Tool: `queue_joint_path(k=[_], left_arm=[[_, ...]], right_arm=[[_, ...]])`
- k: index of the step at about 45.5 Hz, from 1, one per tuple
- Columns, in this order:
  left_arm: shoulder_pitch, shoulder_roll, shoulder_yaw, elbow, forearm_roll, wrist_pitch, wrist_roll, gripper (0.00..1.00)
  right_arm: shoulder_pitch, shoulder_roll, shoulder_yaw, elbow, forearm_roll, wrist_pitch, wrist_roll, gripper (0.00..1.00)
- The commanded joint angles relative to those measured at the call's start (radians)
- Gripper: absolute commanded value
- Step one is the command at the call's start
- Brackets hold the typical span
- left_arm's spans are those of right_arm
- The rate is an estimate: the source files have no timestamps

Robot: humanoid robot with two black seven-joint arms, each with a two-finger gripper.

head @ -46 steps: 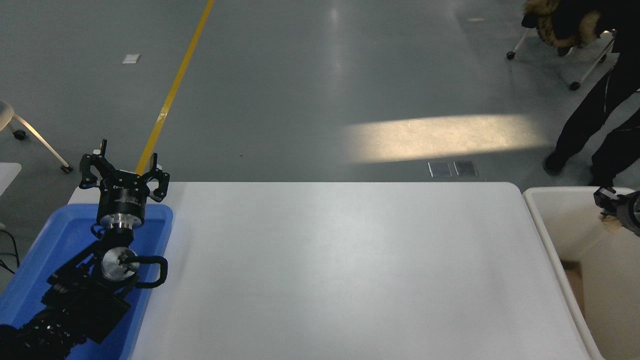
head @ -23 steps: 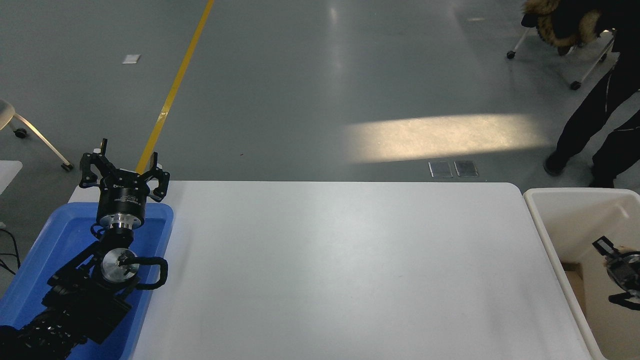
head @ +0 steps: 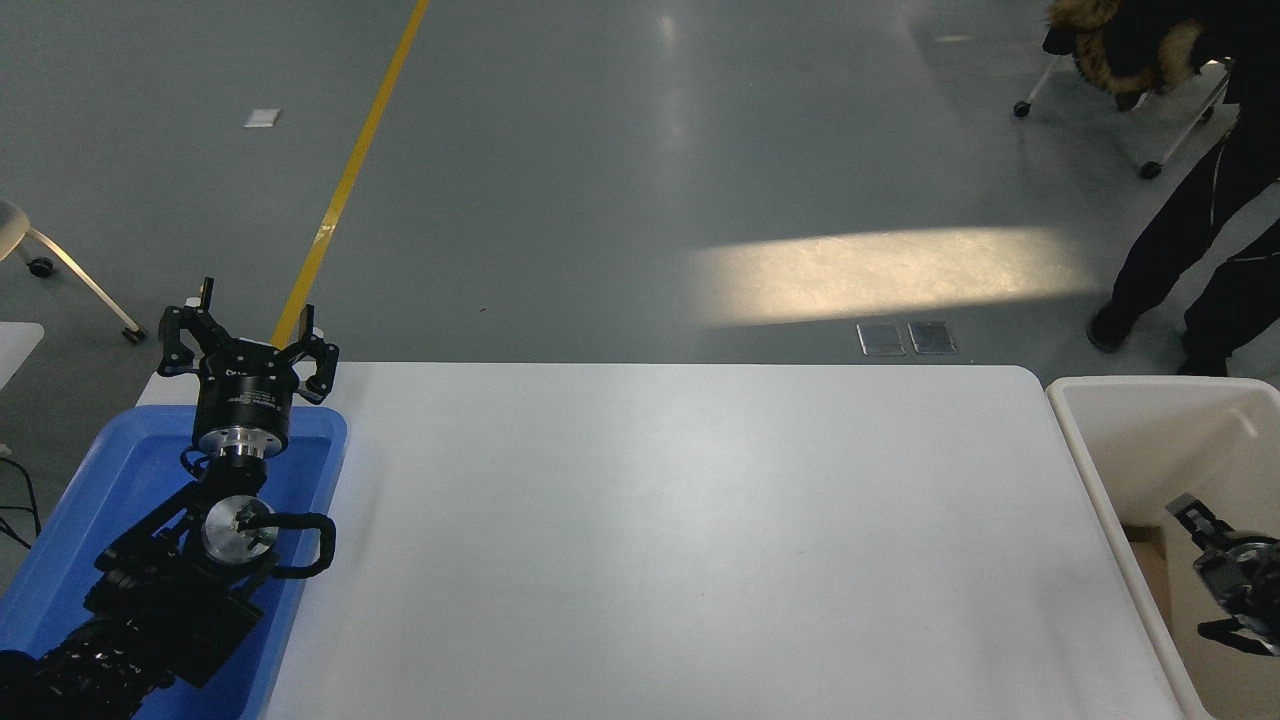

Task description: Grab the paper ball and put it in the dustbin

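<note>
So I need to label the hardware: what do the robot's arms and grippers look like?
The left gripper is black, with jointed, linkage-style fingers on a black cylinder ringed in silver. Behind it sit a round silver joint cap and a looping black cable. The right gripper, cropped at the picture's edge, shows black fingers on a grey-silver body.

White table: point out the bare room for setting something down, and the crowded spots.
The white table is bare between the blue tray at its left and the dustbin at its right. Crowded: the left gripper is parked over the tray; the right gripper hangs inside the dustbin.
</note>
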Motion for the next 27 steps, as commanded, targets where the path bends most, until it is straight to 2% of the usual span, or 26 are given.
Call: queue_joint_path(k=[1, 15, 24, 27], left_arm=[[0.0, 0.0, 0.0, 0.001, 0.001, 0.0, 0.001, 0.99], [0.0, 0.0, 0.001, -0.001, 0.002, 0.0, 0.001, 0.99], [-0.002, 0.0, 0.001, -0.001, 0.002, 0.0, 0.001, 0.99], [-0.002, 0.0, 0.001, -0.001, 0.002, -0.002, 0.001, 0.99]], right_arm=[[0.007, 0.009, 0.001, -0.002, 0.0, 0.003, 0.003, 1.0], [0.163, -0.025, 0.004, 0.082, 0.002, 0.044, 0.011, 1.0], [0.472, -0.21, -0.046, 0.544, -0.024, 0.038, 0.009, 1.0], [0.585, -0.24, -0.108, 0.665, -0.036, 0.038, 0.009, 1.0]])
